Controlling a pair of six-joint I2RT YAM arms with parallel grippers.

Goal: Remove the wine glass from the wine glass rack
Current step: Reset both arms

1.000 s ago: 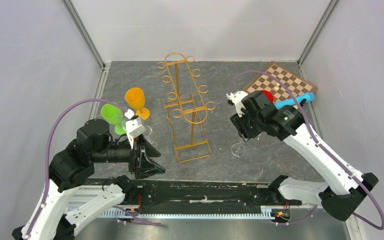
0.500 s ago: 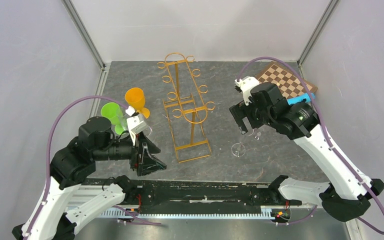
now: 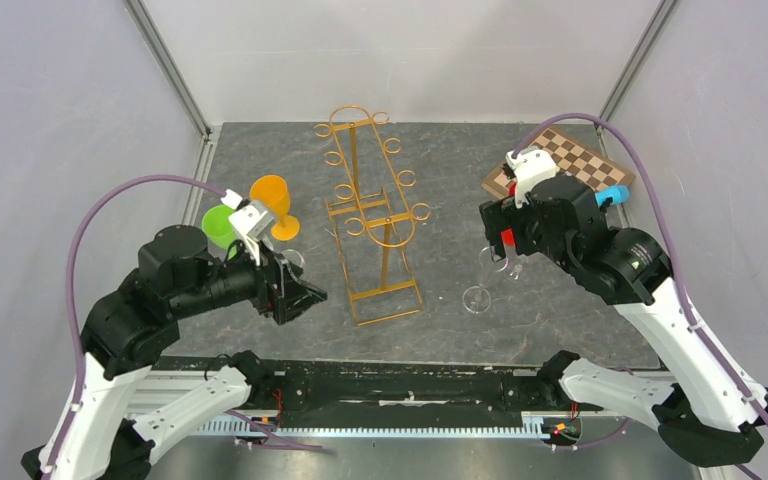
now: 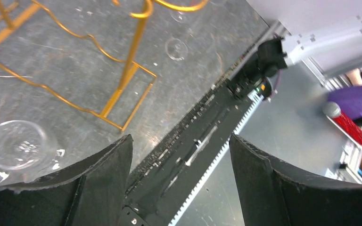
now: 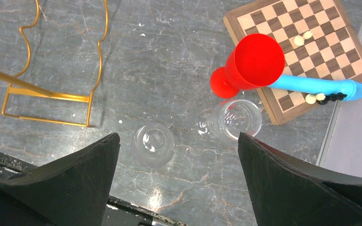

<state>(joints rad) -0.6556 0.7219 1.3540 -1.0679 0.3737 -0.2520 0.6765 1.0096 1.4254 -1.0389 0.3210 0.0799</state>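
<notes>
The rack (image 3: 386, 265) looks bare, with nothing hanging from it. A clear glass (image 5: 231, 120) and a second glass (image 5: 152, 143) stand on the tabletop (image 3: 440, 170) at its 4 o'clock, below the right fingers (image 5: 52, 188), which are spread wide and empty. The left fingers (image 4: 75, 197) are also open and empty. The task seems done.

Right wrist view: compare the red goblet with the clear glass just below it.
The red goblet is opaque; the clear glass is see-through. The red goblet stands by the blue tube and chessboard; the clear glass sits nearer the camera. Both are off the rack.
</notes>
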